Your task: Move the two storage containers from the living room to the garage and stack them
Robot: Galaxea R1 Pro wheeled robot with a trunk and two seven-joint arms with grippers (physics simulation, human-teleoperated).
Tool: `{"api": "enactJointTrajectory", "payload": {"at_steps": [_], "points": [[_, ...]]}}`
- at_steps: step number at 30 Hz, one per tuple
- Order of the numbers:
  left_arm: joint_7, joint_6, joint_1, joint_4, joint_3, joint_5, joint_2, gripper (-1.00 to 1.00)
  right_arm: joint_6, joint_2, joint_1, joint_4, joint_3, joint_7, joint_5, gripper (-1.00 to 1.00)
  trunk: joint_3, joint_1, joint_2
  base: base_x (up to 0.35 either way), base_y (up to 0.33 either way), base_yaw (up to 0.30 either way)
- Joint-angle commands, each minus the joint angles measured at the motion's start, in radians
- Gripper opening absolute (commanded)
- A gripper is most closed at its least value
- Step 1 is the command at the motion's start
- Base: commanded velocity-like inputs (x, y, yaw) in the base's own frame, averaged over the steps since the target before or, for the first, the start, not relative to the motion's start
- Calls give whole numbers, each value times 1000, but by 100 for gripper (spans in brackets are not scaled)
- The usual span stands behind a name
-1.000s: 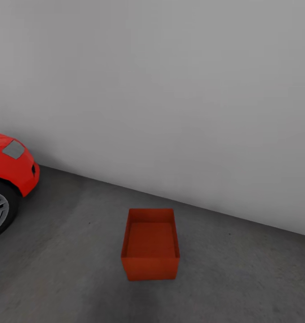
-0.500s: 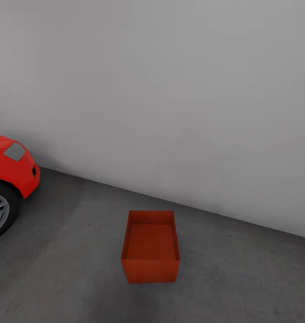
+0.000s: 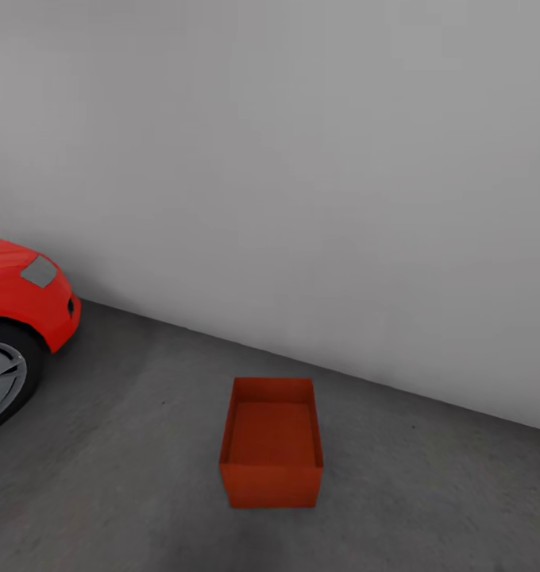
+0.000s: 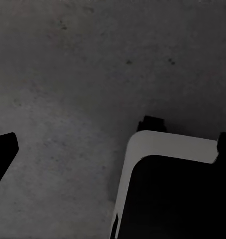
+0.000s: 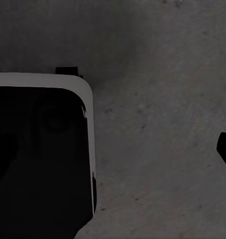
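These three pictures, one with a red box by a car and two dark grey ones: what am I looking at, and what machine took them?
They come from a simulated wheeled robot with two arms. The big picture is from the camera on its head, looking forward and down. It shows one orange-red storage container, open-topped and empty, standing on the dark concrete floor of a garage, near a pale wall. At the left is the nose and front wheel of a red car.

The two dark pictures come from cameras on the wrists, both aimed down at that floor. The white-edged black shape in each looks like part of the robot itself. I see nothing held in them.
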Motion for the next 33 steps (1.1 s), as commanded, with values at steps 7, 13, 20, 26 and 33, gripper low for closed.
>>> {"api": "enactJointTrajectory", "payload": {"at_steps": [7,13,20,26,33], "points": [[3,-2,0,0,-8,10,-1,100,-10,-1,1,3,8,12,-10,100,10,0,-1,0,0,88],[3,-2,0,0,-8,10,-1,100,-12,-2,3,3,9,40,-10,100,20,0,-1,0,0,89],[3,-2,0,0,-8,9,-1,100,-13,-1,4,3,9,55,-11,100,31,0,-1,0,0,89],[3,-2,0,0,-8,10,-1,100,-13,0,4,3,7,55,-17,100,40,0,-1,0,0,89],[3,-2,0,0,-8,10,-1,100,-15,-2,3,3,7,55,-22,100,52,0,-1,0,0,90]]}}
